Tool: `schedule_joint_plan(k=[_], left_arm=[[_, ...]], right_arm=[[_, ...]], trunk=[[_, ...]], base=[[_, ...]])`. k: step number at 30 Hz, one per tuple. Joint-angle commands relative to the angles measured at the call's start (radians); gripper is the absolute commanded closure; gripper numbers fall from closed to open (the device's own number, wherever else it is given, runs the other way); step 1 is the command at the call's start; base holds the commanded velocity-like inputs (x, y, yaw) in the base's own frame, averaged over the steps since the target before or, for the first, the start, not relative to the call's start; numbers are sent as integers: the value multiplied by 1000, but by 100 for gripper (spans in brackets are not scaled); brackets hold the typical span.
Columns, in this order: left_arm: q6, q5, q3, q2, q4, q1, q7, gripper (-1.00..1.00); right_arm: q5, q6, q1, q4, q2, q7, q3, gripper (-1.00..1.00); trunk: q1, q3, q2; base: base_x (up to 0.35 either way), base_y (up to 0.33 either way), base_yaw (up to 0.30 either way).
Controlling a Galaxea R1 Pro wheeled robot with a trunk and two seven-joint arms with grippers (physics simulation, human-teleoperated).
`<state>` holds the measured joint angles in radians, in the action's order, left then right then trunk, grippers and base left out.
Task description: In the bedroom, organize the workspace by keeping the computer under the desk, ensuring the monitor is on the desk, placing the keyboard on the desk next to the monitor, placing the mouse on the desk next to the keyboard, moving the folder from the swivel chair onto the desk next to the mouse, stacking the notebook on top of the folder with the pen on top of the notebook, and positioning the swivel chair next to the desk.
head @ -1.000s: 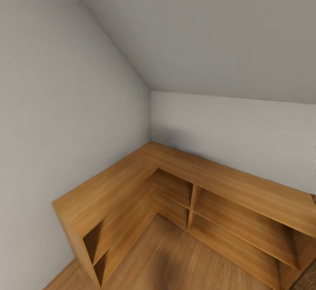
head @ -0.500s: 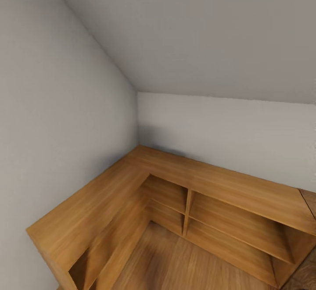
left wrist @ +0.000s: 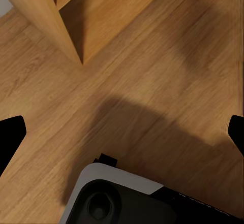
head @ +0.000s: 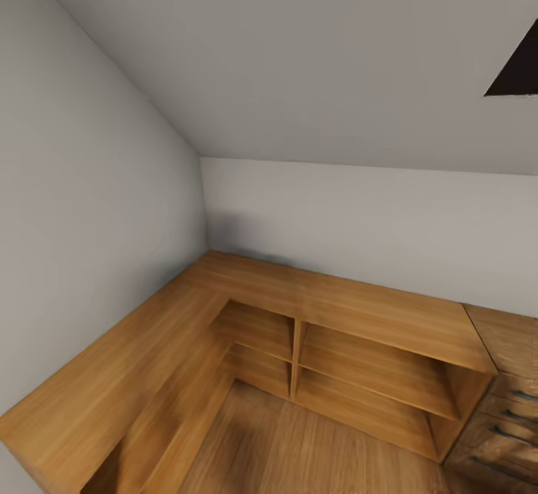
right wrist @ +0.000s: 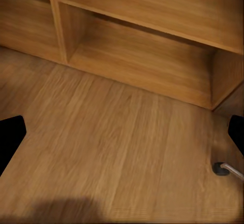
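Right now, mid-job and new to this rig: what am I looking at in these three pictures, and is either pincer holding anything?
The machine is a wheeled robot with two arms, each ending in a two-fingered pincer. The large picture comes from the camera on its head. It faces a room corner with grey walls, where a low L-shaped wooden shelf stands on a wooden floor. Wooden drawers stand at the shelf's right end.

The two small pictures come from cameras on the arms, each looking along its pincer's fingers. The left pincer hangs over the floor, with the robot's own base below it. The right pincer points at the floor in front of the shelf's compartments. On both, the black fingertips sit far apart with only floor between them, so both are open and holding nothing.
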<state>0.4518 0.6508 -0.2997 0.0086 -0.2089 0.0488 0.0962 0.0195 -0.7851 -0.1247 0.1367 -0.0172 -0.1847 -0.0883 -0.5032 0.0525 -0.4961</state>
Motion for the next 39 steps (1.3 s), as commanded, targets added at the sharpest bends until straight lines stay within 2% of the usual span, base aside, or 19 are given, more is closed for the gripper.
schedule_joint_plan(k=[1, 6, 16, 23, 39], left_arm=[[3, 0, -9, 1, -1, 0, 10, -100], [4, -1, -9, 1, -1, 0, 10, -100], [4, -2, -10, -1, -1, 0, 9, -100], [4, -2, -10, -1, -1, 0, 9, -100], [2, 0, -10, -1, -1, 0, 10, -100]], right_arm=[[2, -2, -1, -1, 0, -7, -8, -100], [2, -2, -1, -1, 0, -7, -8, -100], [2, -2, -1, -2, 1, -7, -8, -100], [2, -2, -1, -2, 1, -7, -8, -100], [0, -2, -1, -2, 0, -7, -10, -100]], trunk=[[-1, 2, -2], [-1, 2, -2], [-1, 4, -2], [-1, 7, -2], [-1, 10, -2]], base=[[19, 7, -271], [142, 82, -271], [293, 158, -270], [297, 28, -263], [30, 1, -272]])
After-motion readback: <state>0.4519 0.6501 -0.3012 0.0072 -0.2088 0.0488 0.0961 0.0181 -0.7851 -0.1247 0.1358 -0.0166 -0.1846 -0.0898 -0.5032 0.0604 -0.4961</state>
